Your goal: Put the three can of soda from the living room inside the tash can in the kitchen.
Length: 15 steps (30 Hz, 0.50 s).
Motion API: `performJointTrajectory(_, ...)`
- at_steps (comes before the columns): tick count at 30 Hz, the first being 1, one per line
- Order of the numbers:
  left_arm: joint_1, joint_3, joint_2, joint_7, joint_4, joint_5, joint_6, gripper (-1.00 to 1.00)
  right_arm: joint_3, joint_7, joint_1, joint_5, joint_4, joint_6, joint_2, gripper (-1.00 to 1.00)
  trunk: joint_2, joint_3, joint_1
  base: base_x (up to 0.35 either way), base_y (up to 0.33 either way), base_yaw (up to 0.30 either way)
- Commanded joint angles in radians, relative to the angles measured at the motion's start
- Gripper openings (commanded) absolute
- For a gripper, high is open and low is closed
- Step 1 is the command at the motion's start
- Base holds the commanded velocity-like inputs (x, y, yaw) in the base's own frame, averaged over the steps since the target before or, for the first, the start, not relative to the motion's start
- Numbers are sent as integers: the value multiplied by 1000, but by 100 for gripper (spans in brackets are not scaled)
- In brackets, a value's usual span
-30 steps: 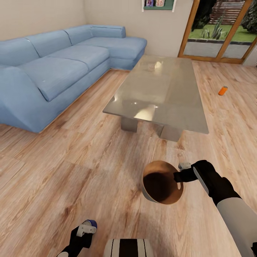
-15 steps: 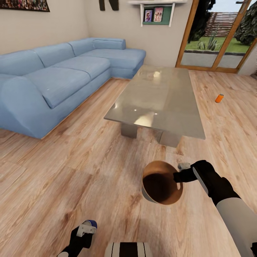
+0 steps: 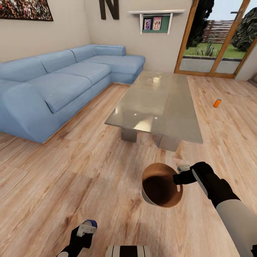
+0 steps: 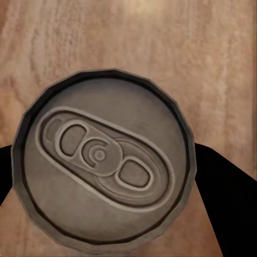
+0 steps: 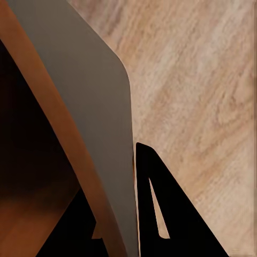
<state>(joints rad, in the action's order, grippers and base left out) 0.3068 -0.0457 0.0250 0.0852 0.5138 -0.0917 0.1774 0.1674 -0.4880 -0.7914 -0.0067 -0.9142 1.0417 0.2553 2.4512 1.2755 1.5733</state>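
Note:
My right gripper [image 3: 178, 175] is shut on the rim of the tash can [image 3: 157, 166], a dark grey bucket with a coppery brown inside, held just above the wood floor. The right wrist view shows the can's wall [image 5: 80, 96] pinched beside a black finger [image 5: 152, 198]. Low at the front, my left gripper [image 3: 84, 232] is shut on a can of soda. That can's grey metal top [image 4: 101, 166] sits between the black fingers [image 4: 227, 187]. Another orange can of soda [image 3: 217, 102] lies on the floor to the right of the table.
A long grey low table [image 3: 157, 103] stands straight ahead. A light blue corner sofa [image 3: 60, 82] runs along the left wall. Wood-framed glass doors [image 3: 217, 39] are at the far right. Bare wood floor [image 3: 71, 171] spreads between me and the table.
The whole view has tilted upward, so more of the wall, shelf and doors shows. Both arms, the bucket and the held can keep the same place in the picture.

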Motion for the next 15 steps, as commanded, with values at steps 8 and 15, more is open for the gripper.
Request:
performJointTrajectory(8,0,0,1,-1,0,0,-1,-100,7,-9,1,-27,0,6,3,-100,-56,-25,-31,0,0,0)
performJointTrajectory(15,0,1,1,-1,-1,1,-1,-100,7,-10,1,-28,-3,6,3,-100,-105,-47,-58,0,0,0)
